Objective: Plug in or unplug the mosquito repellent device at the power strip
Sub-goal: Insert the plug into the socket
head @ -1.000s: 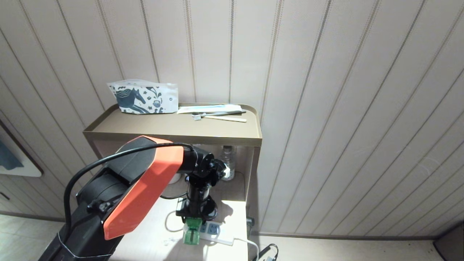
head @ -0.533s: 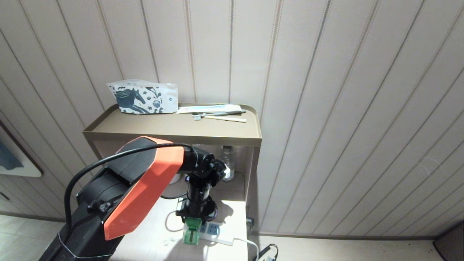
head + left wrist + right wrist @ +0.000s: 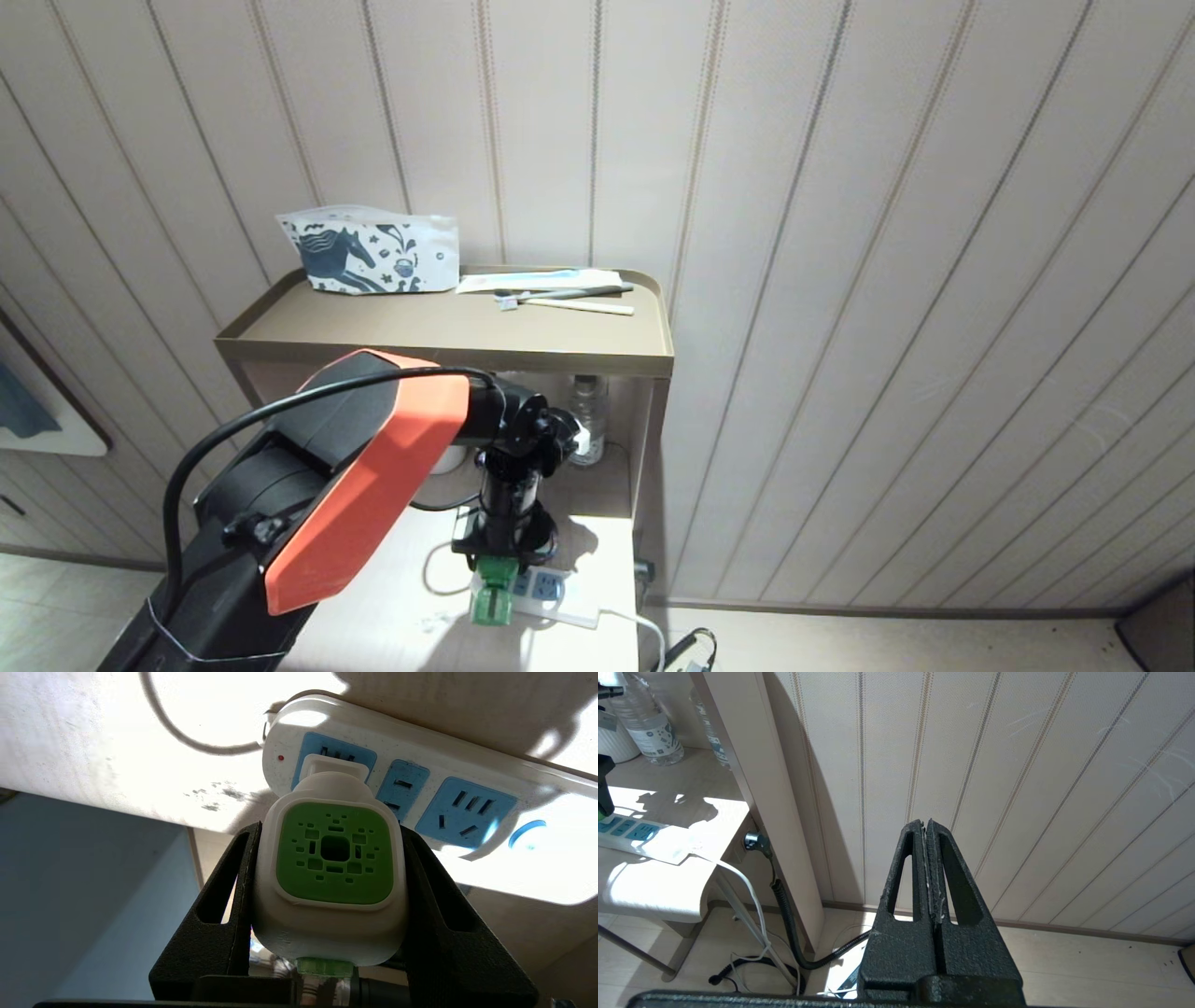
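Note:
On the pale table lies the white power strip (image 3: 568, 607) (image 3: 420, 772), with light-blue socket faces. The mosquito repellent device (image 3: 492, 597) (image 3: 334, 856) has a white head with a bright green vented face. My left gripper (image 3: 499, 560) (image 3: 330, 830) points down and is shut on the head, one black finger (image 3: 229, 896) on each side. The device's white plug end sits against the socket face nearest the strip's small red light, and its prongs are hidden. My right gripper (image 3: 926, 822) is shut on nothing, parked low beside the panelled wall.
A brown cabinet (image 3: 448, 350) stands behind the table, with a printed pouch (image 3: 369, 250) and thin packets on top. Clear water bottles (image 3: 586, 420) (image 3: 647, 723) stand in its shelf. The strip's white cord (image 3: 644, 630) drops off the table's right edge to cables on the floor.

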Tool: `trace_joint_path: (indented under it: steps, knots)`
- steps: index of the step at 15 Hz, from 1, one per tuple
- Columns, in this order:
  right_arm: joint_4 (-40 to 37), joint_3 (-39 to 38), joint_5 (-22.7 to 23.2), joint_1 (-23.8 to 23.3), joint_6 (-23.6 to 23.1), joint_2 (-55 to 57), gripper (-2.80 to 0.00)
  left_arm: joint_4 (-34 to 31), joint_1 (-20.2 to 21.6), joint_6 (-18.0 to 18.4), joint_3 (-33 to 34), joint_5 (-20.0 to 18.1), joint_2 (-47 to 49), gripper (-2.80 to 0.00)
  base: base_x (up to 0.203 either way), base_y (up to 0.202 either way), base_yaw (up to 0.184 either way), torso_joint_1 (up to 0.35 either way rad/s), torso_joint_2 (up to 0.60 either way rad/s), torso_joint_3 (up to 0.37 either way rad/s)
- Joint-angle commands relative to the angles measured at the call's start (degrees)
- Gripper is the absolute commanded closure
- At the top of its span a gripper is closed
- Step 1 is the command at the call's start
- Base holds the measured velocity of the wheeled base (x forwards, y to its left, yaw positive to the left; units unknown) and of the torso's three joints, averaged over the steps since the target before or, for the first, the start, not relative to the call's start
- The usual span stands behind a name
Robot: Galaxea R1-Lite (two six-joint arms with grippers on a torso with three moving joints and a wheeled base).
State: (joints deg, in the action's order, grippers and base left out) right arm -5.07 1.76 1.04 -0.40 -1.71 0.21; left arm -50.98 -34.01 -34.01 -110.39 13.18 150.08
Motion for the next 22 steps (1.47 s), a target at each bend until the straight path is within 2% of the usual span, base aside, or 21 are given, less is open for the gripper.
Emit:
trace_joint_path:
  steps: [1, 22]
  knots:
    - [-0.03, 0.0, 0.02, -0.04, 0.04, -0.03, 0.0, -0.15, 0.0, -0.18, -0.09, 2.0, 1.17, 0.0, 0.0, 0.0, 0.0, 0.0, 0.0, 0.0]
    - [-0.03, 0.0, 0.02, -0.04, 0.04, -0.03, 0.0, -0.23, 0.09, 0.26, 0.52, 0.99, 0.56, 0.0, 0.0, 0.0, 0.0, 0.0, 0.0, 0.0]
